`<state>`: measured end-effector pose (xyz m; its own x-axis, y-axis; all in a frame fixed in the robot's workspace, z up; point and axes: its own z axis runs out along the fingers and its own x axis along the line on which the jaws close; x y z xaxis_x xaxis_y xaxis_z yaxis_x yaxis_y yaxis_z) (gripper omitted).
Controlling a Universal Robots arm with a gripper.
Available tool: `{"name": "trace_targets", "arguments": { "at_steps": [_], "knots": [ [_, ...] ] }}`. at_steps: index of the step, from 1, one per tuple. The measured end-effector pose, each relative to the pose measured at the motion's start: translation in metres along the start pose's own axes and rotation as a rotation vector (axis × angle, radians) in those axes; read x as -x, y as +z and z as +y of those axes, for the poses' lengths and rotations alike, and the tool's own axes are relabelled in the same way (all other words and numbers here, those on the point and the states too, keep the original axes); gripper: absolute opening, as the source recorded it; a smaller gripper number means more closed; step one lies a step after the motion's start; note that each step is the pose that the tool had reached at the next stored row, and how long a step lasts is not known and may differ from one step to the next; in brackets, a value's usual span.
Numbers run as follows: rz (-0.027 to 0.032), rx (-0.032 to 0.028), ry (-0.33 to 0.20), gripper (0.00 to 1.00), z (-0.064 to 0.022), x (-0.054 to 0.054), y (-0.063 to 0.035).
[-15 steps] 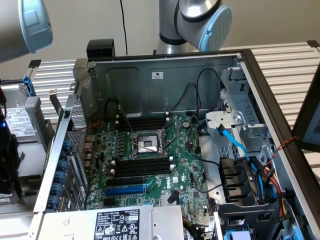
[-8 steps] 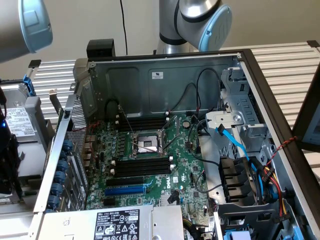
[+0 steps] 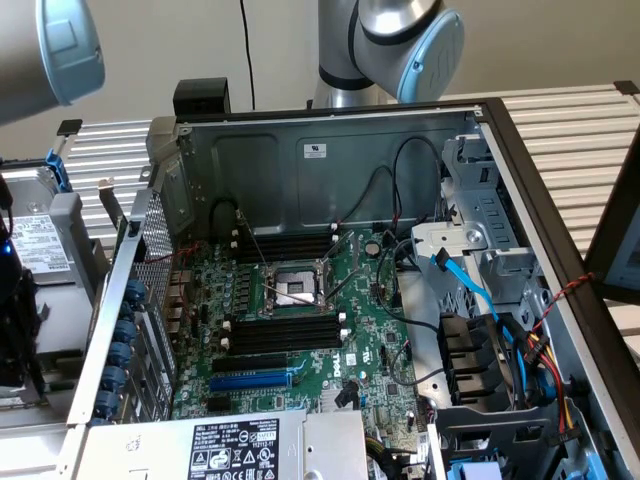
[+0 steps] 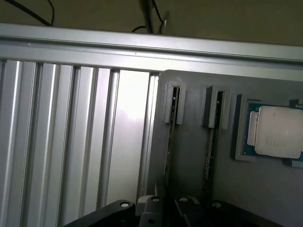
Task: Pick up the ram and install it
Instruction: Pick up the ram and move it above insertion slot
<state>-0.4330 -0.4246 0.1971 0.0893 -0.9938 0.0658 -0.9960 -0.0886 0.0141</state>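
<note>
Saw the pincer [image 4: 168, 212] low over one end of a grey holder [image 4: 189, 165], close by the end of the ram [image 4: 169, 142]; could not tell whether apart, together or clamped. Found the ram standing on edge in the holder's groove nearer the ribbed metal table [image 4: 71, 142], with a second stick [image 4: 209, 151] on edge in the next groove, just beside. Noted a silver-lidded processor [image 4: 277, 132] seated in a frame further along the same holder; could not read its faint print. Out in the exterior view, found the arm [image 3: 400, 40] rising behind an open computer case [image 3: 400, 150], and inside it a green motherboard [image 3: 370, 300] with long black slots [image 3: 285, 330] and a blue slot [image 3: 250, 380]. Spotted a small white label [image 3: 315, 150] on the case's back wall and a large white label [image 3: 235, 450] with symbols on the silver box at the front; could read no word on either.
</note>
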Motion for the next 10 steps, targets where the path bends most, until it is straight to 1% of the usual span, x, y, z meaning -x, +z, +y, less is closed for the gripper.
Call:
{"name": "trace_targets", "arguments": {
  "at_steps": [2, 5, 8, 10],
  "knots": [
    [0.0001, -0.001, 0.0, 0.14, 0.0, 0.0, 0.0],
    [0.0003, -0.0051, 0.002, 0.14, 0.0001, 0.0, -0.0021],
    [0.0011, -0.0123, 0.005, 0.14, 0.0002, -0.001, -0.0088],
    [0.0016, -0.0191, 0.008, 0.14, 0.0002, -0.001, -0.0127]
  ]
}}
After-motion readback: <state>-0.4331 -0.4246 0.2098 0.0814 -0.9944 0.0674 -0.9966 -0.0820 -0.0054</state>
